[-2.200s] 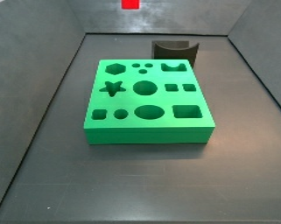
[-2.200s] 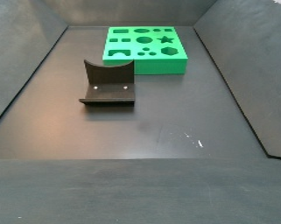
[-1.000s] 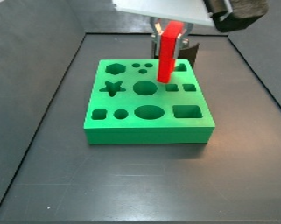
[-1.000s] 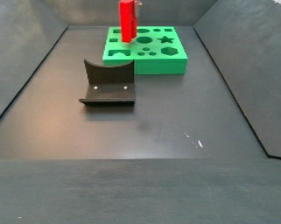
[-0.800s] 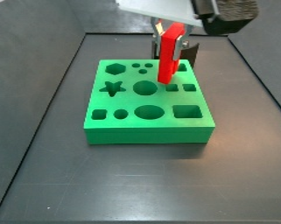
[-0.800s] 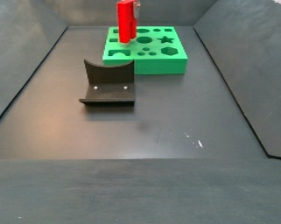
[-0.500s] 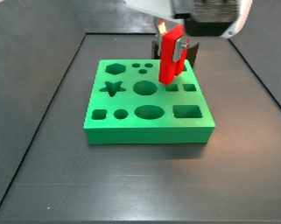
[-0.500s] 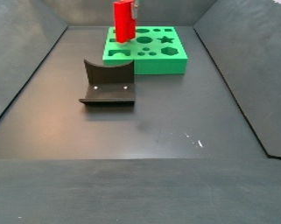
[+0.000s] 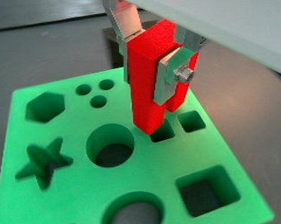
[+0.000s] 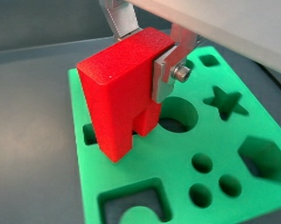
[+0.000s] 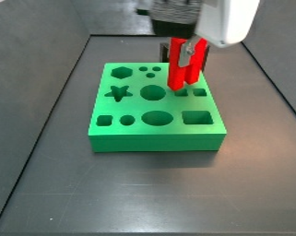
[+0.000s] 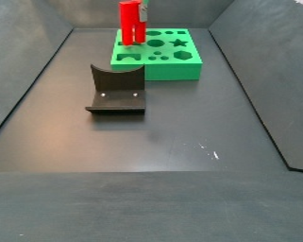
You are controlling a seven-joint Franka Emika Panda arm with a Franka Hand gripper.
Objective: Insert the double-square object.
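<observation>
Double-square object [image 9: 152, 74] between gripper [image 9: 154, 52] fingers [image 9: 178, 72]

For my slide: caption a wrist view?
Gripper holds the red double-square object upright over the green board.

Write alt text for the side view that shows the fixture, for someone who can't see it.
A red double-square object stands upright over the green board at the far end; the gripper holding it is mostly out of frame. The dark fixture sits nearer.

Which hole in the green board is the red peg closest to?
The double-square hole, directly under the bright red double-square peg held by the gripper; the green board's other holes lie off to the sides.
</observation>
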